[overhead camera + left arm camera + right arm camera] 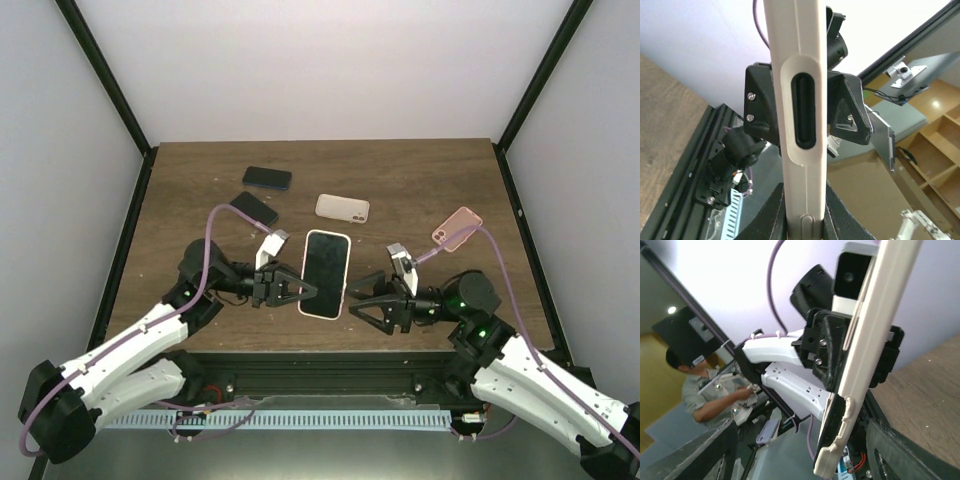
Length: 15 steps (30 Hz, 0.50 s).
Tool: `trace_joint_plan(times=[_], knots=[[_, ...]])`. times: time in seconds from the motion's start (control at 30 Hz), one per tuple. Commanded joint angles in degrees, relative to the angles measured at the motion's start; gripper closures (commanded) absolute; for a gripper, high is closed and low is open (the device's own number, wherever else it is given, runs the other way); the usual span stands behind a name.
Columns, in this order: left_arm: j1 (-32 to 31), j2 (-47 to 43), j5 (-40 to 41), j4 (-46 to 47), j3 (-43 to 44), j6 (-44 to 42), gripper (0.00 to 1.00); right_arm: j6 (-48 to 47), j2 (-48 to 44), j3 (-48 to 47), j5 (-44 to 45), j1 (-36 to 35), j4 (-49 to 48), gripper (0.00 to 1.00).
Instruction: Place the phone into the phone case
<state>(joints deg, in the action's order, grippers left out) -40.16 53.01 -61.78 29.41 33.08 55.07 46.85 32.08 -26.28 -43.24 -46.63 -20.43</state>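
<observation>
Nearest the arm bases, the left hand (312,291) is clamping tight on the near left edge of the cream phone case (800,100), whose side is rising straight up between its fingers in the left wrist view. Opposite it, the right hand (352,302) is gaping wide and gripping nothing, with its fingers (710,455) standing clear on either side of the case's edge. Between the two hands the dark-screened phone (326,262) is sitting inside that case, raised above the counter (420,170); I cannot tell whether it is fully seated. Farther back, a cream phone (342,207) and a black phone (254,209) are lying flat, a pink phone (456,226) is resting off to the right, and a dark blue phone (267,178) is lying farthest away.
</observation>
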Motion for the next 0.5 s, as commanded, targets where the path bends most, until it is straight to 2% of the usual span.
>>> trace_joint_plan(times=[0.0,0.17,0.27,0.33,0.4,0.47], knots=[[0.12,-1.13,5.58,-4.49,3.24,-6.30,1.00,-0.30,1.27,-3.68,7.17,-0.21,7.96,0.26],[0.09,-0.72,9.43,-6.48,3.65,-7.71,1.00,0.76,6.83,-6.52,7.20,-0.21,10.86,0.26],[0.24,-0.80,11.77,-10.75,4.40,-9.89,1.00,1.43,8.33,-6.39,6.85,-0.22,10.84,0.32],[0.19,-0.81,13.41,-13.94,5.00,-11.78,1.00,1.93,8.56,-6.01,7.20,-0.22,10.74,0.45],[0.22,-0.69,14.90,-15.89,5.31,-13.11,1.00,2.48,9.00,-5.83,8.21,-0.26,10.91,0.72],[0.28,-0.35,16.69,-17.87,5.60,-14.57,1.00,2.81,9.93,-6.21,8.91,-0.21,12.15,0.87]])
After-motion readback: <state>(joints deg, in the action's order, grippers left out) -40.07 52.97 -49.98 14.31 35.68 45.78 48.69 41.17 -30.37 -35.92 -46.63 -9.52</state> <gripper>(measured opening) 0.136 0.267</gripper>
